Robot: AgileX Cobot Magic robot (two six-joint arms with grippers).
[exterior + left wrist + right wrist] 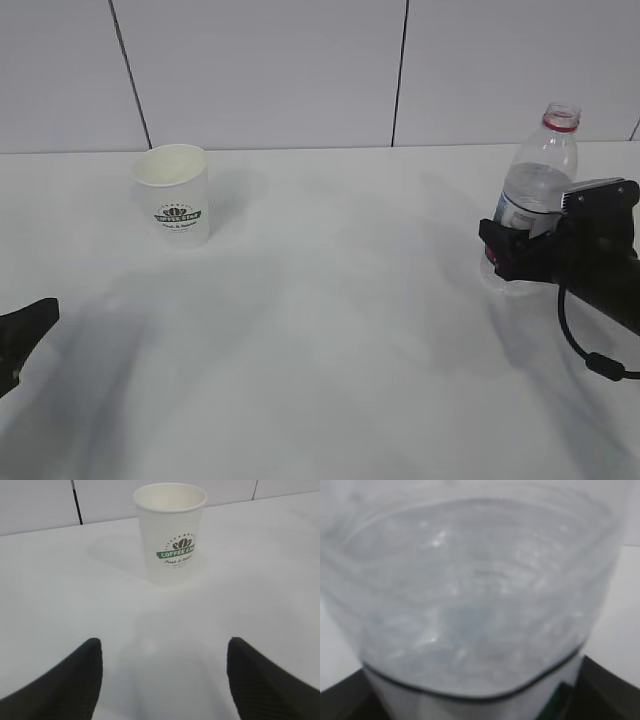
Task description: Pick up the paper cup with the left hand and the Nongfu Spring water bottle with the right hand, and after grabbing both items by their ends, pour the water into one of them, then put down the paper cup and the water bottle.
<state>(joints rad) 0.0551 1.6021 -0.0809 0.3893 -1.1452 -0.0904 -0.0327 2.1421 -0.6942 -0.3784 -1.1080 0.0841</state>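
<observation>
paper cup (172, 194) upright, right tool (520, 250) around bottle (541, 180) — left tool (160, 680) apart

On the paper cup (170, 535) a green band is seen, and the white letters "COFFEE S" can be read on it before the band curves out of sight. Under the band a line of small dark script is printed, too blurred to be read. No words can be read on the bottle (538, 185).
</observation>
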